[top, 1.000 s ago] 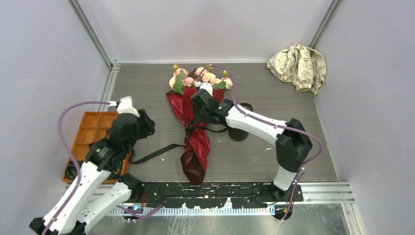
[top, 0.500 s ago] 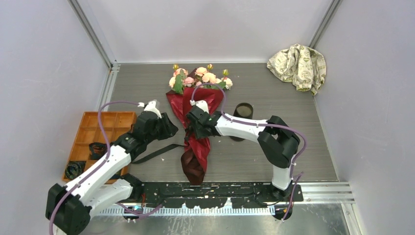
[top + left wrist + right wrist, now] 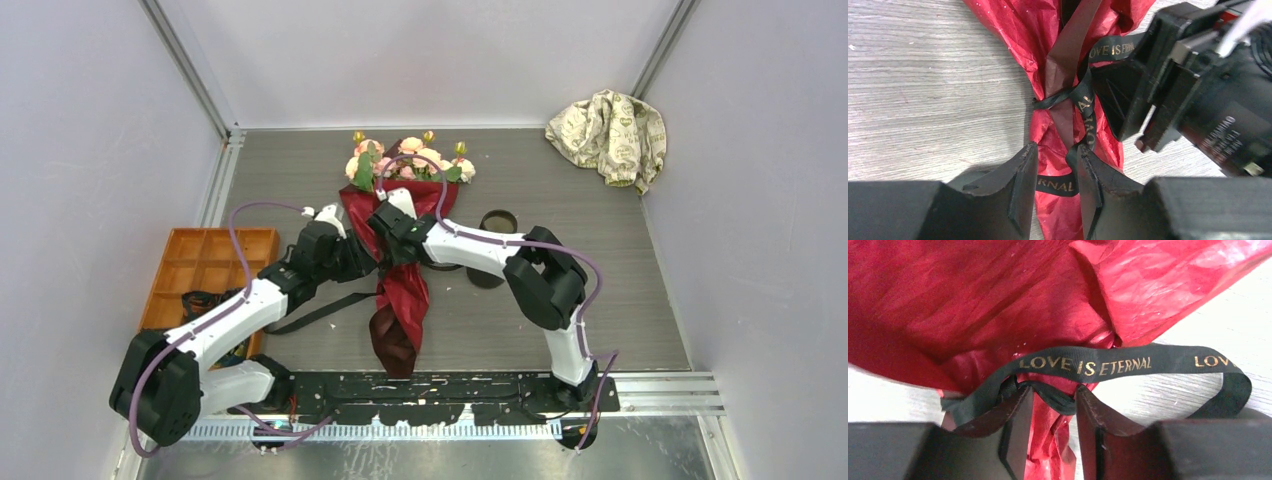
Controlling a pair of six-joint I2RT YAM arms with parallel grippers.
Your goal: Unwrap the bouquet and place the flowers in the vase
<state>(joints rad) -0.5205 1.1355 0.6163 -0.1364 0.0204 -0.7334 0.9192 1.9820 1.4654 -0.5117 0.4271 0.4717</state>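
1. Only the overhead view takes in the whole scene. A bouquet [image 3: 405, 295] of pink and peach roses in dark red wrapping paper [image 3: 357, 208] lies flat on the grey wood-grain table [image 3: 600, 290]. The flowers [image 3: 410, 160] are at the far end and the paper's tail points toward the arms' bases.
2. That view alone also shows the matte black cylindrical vase [image 3: 497, 222], upright just right of the bouquet and partly hidden by the right arm. The orange compartment tray [image 3: 200, 262] sits at left and the crumpled beige patterned cloth [image 3: 610, 135] in the far right corner.
3. Only the wrist views reveal gold lettering, "LOVE IS ETERNAL", on the black ribbon [image 3: 1083, 365] tied round the paper's pinched waist.
4. The right tool [image 3: 1050, 407] stands part-way apart, with the ribbon's knot and red paper in the gap between its fingers.
5. The left tool [image 3: 1055, 175] is narrowly apart, straddling red paper and a ribbon strand below the knot, with the right tool just beside it.
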